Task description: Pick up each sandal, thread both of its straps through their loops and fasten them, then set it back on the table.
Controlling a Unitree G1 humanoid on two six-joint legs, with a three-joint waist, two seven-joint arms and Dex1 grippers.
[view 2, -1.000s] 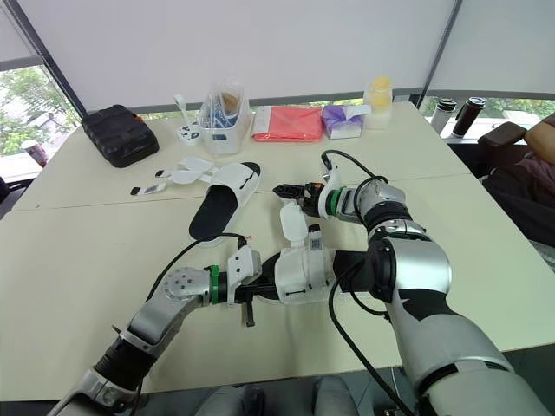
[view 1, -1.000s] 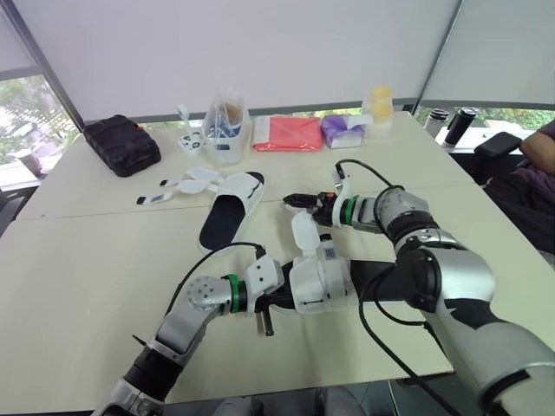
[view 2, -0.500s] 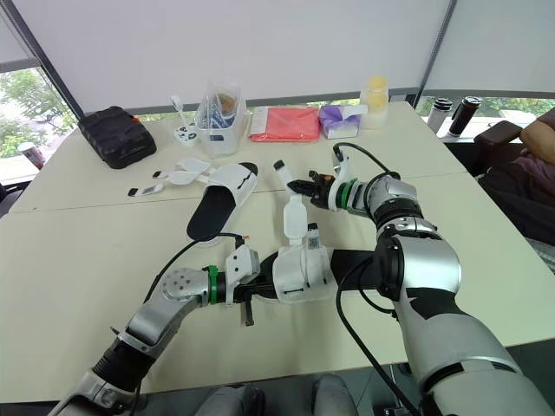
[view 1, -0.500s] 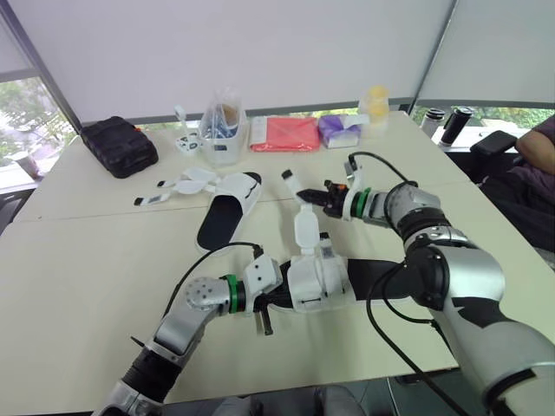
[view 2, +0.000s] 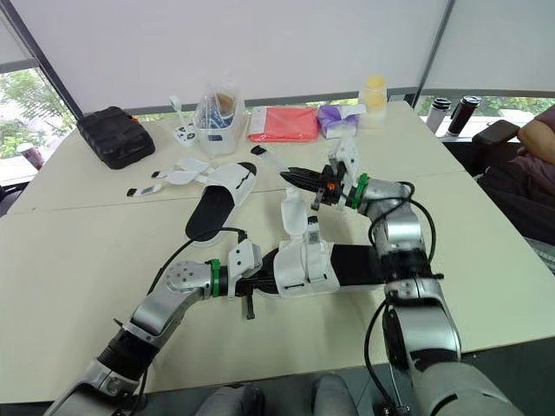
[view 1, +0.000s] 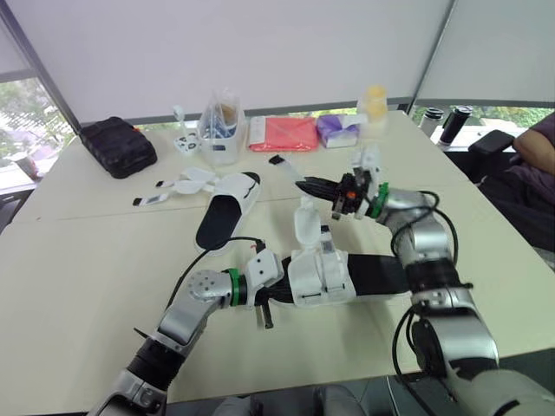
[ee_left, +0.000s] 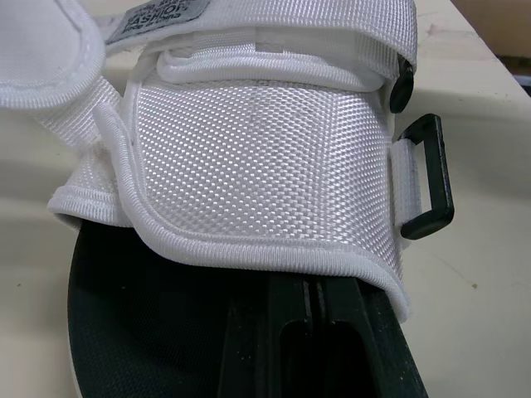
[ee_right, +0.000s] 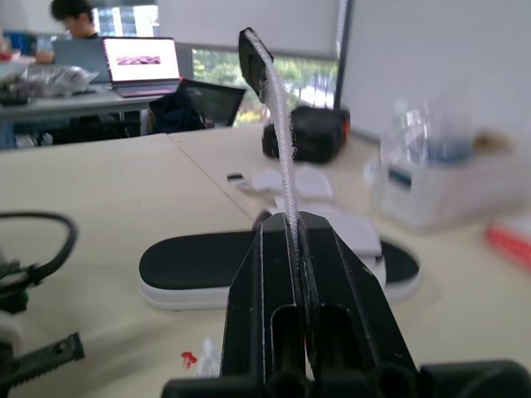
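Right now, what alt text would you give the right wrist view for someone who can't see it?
The right claw, black and closed, pinches a thin white strap whose black tip sticks out well beyond the claw. Behind it, a white sandal with a black sole lies on the beige table.

My left arm [view 1: 186,316] and right arm [view 1: 421,243] in silver-grey shells, green ring at each wrist, black cables looping alongside, white wrist housings, left gripper [view 1: 276,295] black, right gripper [view 1: 305,183] with two slim black fingers [ee_right: 270,282].
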